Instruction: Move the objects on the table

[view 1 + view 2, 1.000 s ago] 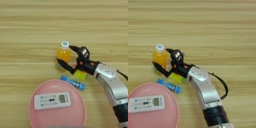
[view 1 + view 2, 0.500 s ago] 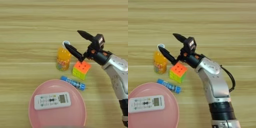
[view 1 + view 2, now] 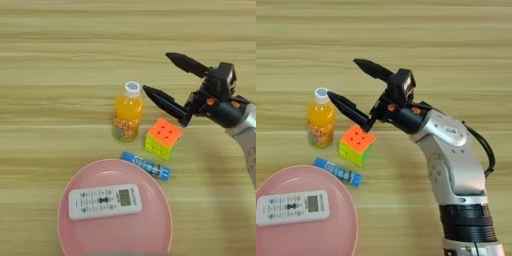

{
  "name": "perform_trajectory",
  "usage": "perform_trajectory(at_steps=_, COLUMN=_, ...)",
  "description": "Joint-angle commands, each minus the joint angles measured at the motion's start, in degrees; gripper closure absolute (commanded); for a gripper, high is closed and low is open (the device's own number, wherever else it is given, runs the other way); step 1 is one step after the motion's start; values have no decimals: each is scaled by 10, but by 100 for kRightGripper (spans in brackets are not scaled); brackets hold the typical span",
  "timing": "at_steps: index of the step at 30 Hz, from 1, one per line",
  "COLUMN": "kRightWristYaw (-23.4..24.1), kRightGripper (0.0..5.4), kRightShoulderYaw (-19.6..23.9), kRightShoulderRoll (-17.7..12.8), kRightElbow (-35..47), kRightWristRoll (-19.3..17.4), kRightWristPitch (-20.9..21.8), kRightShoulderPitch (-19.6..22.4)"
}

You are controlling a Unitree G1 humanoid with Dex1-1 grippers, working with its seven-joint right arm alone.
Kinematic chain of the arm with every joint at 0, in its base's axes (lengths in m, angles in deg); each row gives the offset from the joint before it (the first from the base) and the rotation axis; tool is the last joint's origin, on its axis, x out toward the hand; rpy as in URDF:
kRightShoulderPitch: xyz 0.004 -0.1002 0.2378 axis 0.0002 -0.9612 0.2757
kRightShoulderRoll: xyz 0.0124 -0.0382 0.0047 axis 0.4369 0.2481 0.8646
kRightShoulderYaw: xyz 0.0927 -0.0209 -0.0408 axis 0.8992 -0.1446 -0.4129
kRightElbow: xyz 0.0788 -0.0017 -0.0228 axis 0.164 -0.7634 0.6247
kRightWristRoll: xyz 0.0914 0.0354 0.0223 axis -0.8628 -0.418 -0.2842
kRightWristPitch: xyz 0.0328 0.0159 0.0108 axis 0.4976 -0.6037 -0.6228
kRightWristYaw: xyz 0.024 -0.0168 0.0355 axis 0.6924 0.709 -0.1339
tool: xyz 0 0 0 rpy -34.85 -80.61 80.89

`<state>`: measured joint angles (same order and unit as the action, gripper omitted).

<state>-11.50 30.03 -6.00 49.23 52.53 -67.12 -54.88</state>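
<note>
Fingers of the right gripper (image 3: 167,75) stand spread wide and hold nothing — it hovers raised, toward the tabletop's (image 3: 60,45) right edge. Just below its lower finger sits the puzzle cube (image 3: 162,138), the orange juice bottle (image 3: 128,112) upright to its left, the glue stick (image 3: 146,165) lying beside the pink plate (image 3: 150,230) near the front edge. A careless sweep could topple the bottle — that finger's tip passes close to its cap.
</note>
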Motion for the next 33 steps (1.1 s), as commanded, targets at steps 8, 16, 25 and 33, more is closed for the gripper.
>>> perform_trajectory(at_steps=8, kRightWristYaw=-129, kRightGripper=3, kRightShoulderYaw=-5, kRightShoulderRoll=-127, kRightElbow=10, kRightWristRoll=34, kRightWristPitch=28, kRightShoulderPitch=-51)
perform_trajectory(at_steps=16, kRightWristYaw=-181, kRightGripper=3, kRightShoulderYaw=7, kRightShoulderRoll=-174, kRightElbow=-32, kRightWristRoll=64, kRightWristPitch=60, kRightShoulderPitch=-76)
perform_trajectory(at_steps=25, kRightWristYaw=-219, kRightGripper=3, kRightShoulderYaw=9, kRightShoulderRoll=-208, kRightElbow=-55, kRightWristRoll=88, kRightWristPitch=91, kRightShoulderPitch=-115)
perform_trajectory(at_steps=33, kRightWristYaw=-230, kRightGripper=3, kRightShoulderYaw=-9, kRightShoulderRoll=-219, kRightElbow=-80, kRightWristRoll=123, kRightWristPitch=113, kRightShoulderPitch=-139)
